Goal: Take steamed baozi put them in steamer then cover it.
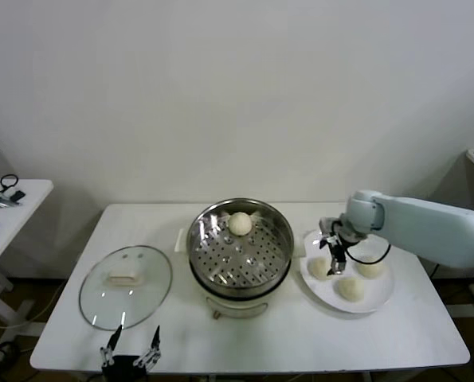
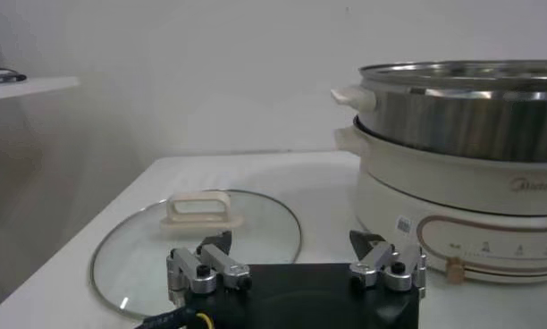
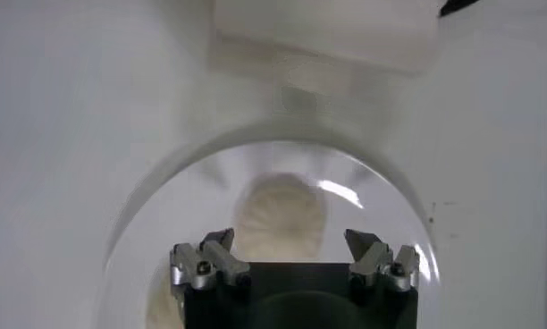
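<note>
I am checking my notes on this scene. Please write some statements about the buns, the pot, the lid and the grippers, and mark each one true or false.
1. One baozi lies in the steamer. True.
2. The cover sits on the steamer. False: it lies on the table, left of the pot.
3. Three baozi remain on the plate. True.
4. The right gripper is shut on a bun. False: it hangs open above the plate.
5. The left gripper holds the cover. False: it is open, near the table's front edge.

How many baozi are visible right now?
4: one baozi in the steamer, three on the plate at. None seems hidden.
</note>
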`<state>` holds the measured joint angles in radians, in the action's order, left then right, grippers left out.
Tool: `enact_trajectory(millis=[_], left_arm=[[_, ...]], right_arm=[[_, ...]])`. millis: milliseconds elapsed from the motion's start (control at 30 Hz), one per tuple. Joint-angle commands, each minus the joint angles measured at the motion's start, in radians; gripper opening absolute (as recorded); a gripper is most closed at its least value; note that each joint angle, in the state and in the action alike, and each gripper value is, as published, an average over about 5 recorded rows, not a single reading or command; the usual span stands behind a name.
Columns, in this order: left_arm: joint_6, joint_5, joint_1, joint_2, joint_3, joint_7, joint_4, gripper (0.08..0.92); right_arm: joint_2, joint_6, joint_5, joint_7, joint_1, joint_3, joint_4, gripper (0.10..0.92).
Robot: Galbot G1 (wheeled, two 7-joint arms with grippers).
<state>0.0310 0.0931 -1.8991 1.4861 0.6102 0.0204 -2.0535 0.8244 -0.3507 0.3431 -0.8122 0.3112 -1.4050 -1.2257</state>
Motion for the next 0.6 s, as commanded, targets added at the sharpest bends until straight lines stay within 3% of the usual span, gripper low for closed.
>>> enact_trajectory(millis=[33, 300, 600], left_arm=[[0.001, -0.002, -0.002, 0.001, 0.000, -0.001, -0.001, 0.823], [0.000, -0.006, -0.005, 0.004, 0.000, -0.001, -0.010, 0.823], [-0.002, -0.012, 0.001, 0.006, -0.010, -0.001, -0.007, 0.823]], right_arm=[[0.012, -0.029, -0.043, 0.023, -0.122, 0.111, 0.050, 0.798], [0.000, -0.017, 0.019, -0.015, -0.033, 0.066, 0.024, 0.610], [-0.010, 0.054, 0.231, -0.126, 0.459, -0.274, -0.072, 0.585]])
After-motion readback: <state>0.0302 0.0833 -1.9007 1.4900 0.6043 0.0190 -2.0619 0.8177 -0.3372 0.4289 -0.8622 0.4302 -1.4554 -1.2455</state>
